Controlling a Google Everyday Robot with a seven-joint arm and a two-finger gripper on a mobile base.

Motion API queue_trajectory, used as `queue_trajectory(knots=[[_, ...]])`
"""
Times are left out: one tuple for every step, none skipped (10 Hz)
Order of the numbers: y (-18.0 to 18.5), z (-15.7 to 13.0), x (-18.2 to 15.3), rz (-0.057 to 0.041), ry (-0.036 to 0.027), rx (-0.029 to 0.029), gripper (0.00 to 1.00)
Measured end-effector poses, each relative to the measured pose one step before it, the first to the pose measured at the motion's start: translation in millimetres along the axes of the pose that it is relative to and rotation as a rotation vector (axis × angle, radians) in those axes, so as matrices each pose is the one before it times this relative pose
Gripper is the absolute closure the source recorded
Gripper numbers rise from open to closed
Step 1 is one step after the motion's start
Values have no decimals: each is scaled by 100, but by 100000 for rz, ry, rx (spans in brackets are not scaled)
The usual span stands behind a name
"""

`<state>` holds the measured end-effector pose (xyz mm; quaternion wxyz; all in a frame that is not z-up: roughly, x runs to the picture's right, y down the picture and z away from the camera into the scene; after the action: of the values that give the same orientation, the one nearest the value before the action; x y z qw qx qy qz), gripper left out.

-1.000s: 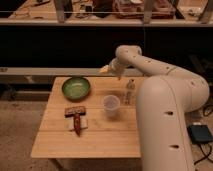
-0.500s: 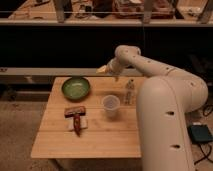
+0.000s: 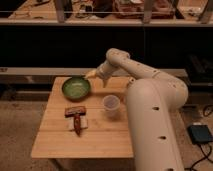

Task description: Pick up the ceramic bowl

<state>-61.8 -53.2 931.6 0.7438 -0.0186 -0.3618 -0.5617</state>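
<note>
Bowl (image 3: 76, 88) sits on the wooden surface (image 3: 100, 137), in its far left corner as I see it. It is green, round and upright, and looks empty.

Gripper (image 3: 91, 75) is at the end of the one arm (image 3: 150, 82), just beside the bowl's far right rim and slightly above it. I can't make out contact. The gripper is open, though it's a pale blob here.

Key relation: the bowl lies to the view's left of the gripper and a bit toward me. The bowl is round, so there's no long axis to line up with, and I judge the near rim edge is the grab spot.

A clear cup (image 3: 111, 104) stands well apart, on the other side of the gripper from the bowl. A brown brush-like thing (image 3: 76, 116) lies in front of the bowl. Neither is in the path.
</note>
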Motion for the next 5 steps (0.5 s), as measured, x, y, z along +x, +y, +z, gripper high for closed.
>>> queue_trajectory(knots=[[369,796,317,-339,-887,-474,22],[305,1115,588,610,-1141,1839,22],[-13,481,309,498,-259,1987,22],[1,657,413,48,16,1981,23],[200,769,414,-222,135,1411,28]])
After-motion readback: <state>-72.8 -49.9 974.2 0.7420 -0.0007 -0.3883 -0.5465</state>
